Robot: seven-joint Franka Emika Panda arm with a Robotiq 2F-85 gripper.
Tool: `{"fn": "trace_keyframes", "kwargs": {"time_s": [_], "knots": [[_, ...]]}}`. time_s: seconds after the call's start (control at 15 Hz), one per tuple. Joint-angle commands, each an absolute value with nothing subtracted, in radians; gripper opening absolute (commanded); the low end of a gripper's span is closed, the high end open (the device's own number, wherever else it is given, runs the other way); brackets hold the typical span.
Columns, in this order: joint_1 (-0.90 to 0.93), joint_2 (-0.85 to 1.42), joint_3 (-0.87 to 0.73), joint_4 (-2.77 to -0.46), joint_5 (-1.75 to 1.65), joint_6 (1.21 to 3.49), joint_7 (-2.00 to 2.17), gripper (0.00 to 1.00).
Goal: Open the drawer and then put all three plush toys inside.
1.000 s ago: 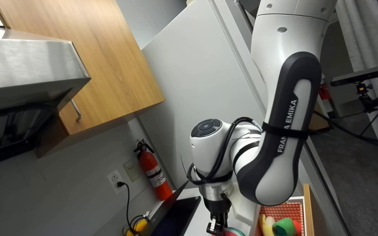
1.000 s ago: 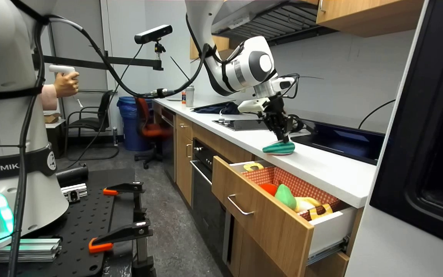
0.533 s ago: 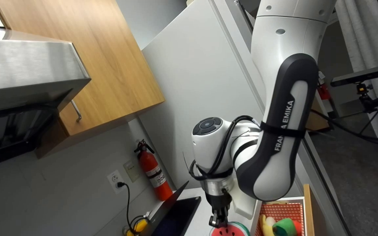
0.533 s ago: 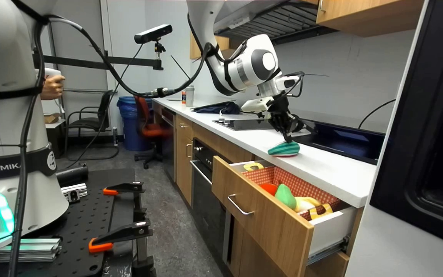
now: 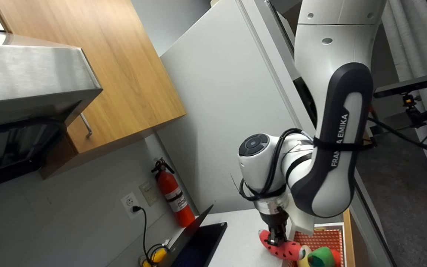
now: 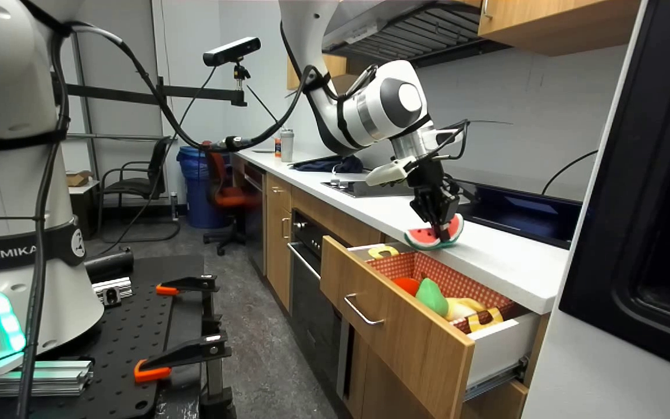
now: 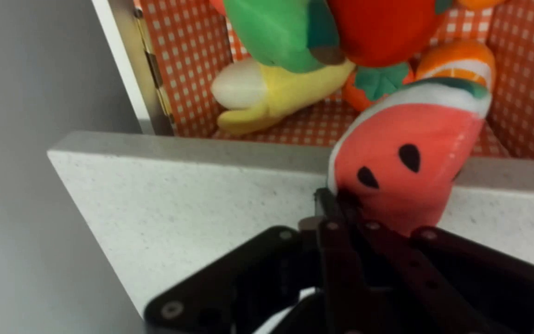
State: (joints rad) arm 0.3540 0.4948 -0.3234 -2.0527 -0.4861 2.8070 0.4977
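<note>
The drawer [image 6: 410, 340], wood-fronted with white sides, stands pulled open. Inside, a green plush toy [image 7: 271, 35] lies beside a round red toy [image 7: 383, 32] and, in the wrist view, partly hides a yellow banana toy [image 7: 290, 90] with a white tip. The plush watermelon slice [image 7: 401, 148], pink-red with black seeds, is bent and tilted, reaching across the edge of the table [image 7: 169, 199] at the drawer.

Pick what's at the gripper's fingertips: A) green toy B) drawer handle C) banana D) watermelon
D: the wrist view shows the gripper with its tips against the watermelon, while the banana and green toy lie in the drawer.
</note>
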Motion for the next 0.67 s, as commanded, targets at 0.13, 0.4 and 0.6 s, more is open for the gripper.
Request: {"fn": "trace_keyframes", "kwargs": {"time_s": [0.13,0.4,0.6], "knots": [[0.392,0.428,-0.383,-2.173,-0.555,2.755,0.556,0.00],[0.385,0.401,-0.387,-2.219,-0.592,2.748,0.581,0.00],[0.375,0.385,-0.382,-2.240,-0.618,2.745,0.592,0.00]]}}
